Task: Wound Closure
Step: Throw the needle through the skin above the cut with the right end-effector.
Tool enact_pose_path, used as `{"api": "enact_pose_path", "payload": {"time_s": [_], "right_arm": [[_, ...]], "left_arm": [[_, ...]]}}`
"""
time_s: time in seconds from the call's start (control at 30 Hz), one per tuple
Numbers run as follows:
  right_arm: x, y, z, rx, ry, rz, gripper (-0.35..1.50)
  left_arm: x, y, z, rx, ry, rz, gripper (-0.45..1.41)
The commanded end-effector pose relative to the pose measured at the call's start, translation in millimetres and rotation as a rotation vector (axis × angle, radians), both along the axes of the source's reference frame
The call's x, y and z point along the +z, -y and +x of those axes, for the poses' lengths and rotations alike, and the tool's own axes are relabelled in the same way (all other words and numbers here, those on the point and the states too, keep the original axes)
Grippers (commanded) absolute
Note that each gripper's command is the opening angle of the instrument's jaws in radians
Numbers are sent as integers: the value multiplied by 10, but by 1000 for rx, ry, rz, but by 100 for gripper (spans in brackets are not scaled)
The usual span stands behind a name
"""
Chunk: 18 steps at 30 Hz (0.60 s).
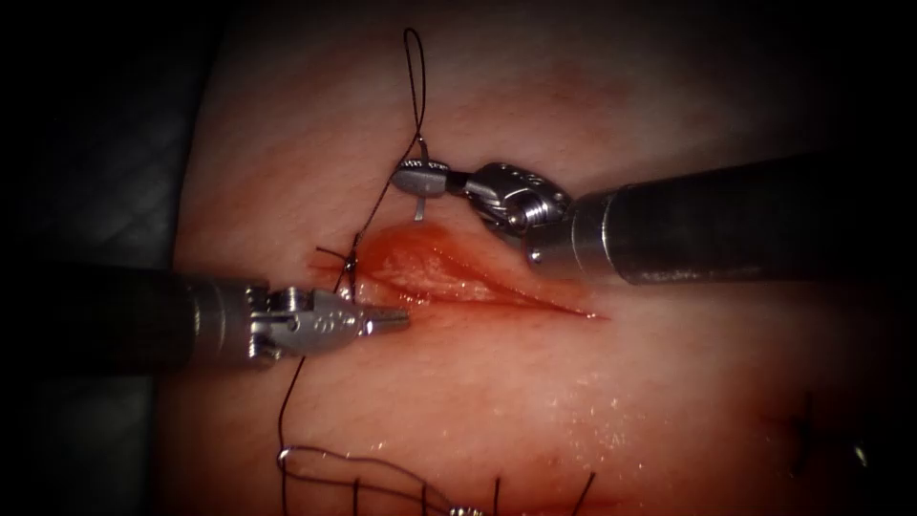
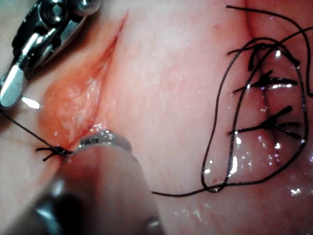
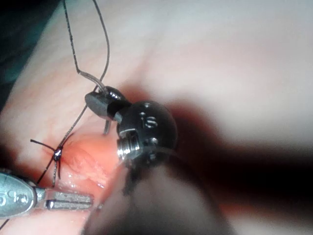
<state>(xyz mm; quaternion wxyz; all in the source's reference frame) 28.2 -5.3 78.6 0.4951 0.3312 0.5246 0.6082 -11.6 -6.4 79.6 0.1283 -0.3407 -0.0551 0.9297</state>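
The tissue has an open cut, red inside. A knot with short thread ends sits at the cut's left end. My right tool hovers just above the cut's left part, shut on the needle near its thread end; the needle is out of the tissue, its short shiny end pointing down at the cut. Thread loops up from the needle and runs down to the knot. My left tool lies at the cut's lower edge near the knot, shut, nothing seen in it. The right wrist view shows the needle, knot and left tool.
An older row of stitches with a loose thread loop lies toward the near edge of the tissue. Another dark stitch sits near right. Dark cloth borders the tissue on the left.
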Motion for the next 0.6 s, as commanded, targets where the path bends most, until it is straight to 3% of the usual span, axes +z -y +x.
{"api": "enact_pose_path", "payload": {"time_s": [0.03, 0.2, 0.6], "right_arm": [[7, 1, 9, -13, -26, 51, -35], [9, 14, 14, -53, -105, 262, -35], [-8, 69, 40, -213, -154, 255, -35]], "left_arm": [[5, 1, -4, 2, 3, 1, -45], [4, -1, -1, 5, 6, 4, -45], [3, -2, 1, 6, 5, 4, -45]]}}
